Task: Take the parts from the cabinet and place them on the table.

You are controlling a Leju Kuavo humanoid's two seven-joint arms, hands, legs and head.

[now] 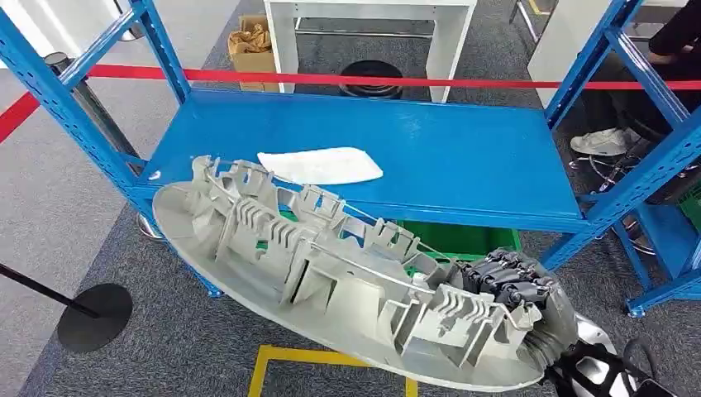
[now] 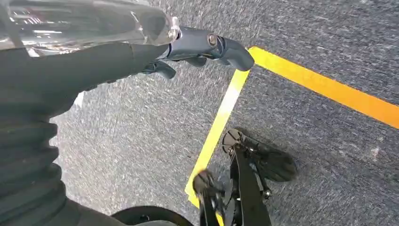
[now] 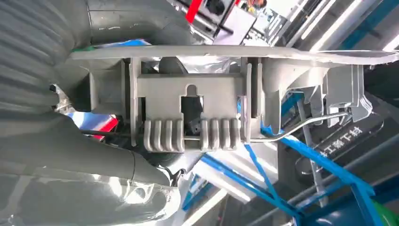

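The right hand (image 1: 508, 281) grasps one end of a long grey plastic part (image 1: 331, 273), with the dark fingers (image 1: 517, 277) wrapped over its ribbed inner side. The part is oval and shallow, with many ribs and clips and a thin metal rod (image 3: 301, 127) along it. It is held in the air in front of the blue rack shelf (image 1: 446, 157), tilted, and its far end reaches toward the shelf's front left corner. In the right wrist view, the thick grey thumb (image 3: 84, 155) presses against the part from one side.

A second, smaller white part (image 1: 321, 165) lies flat on the shelf, close behind the held one.

The left hand (image 2: 197, 47) hangs over the grey carpet, near a yellow floor line (image 2: 221, 113). Its fingers are nearly straight and it holds nothing.

Behind the rack, a red barrier tape (image 1: 372, 80) stretches across, and a white table (image 1: 372, 25) stands further back.
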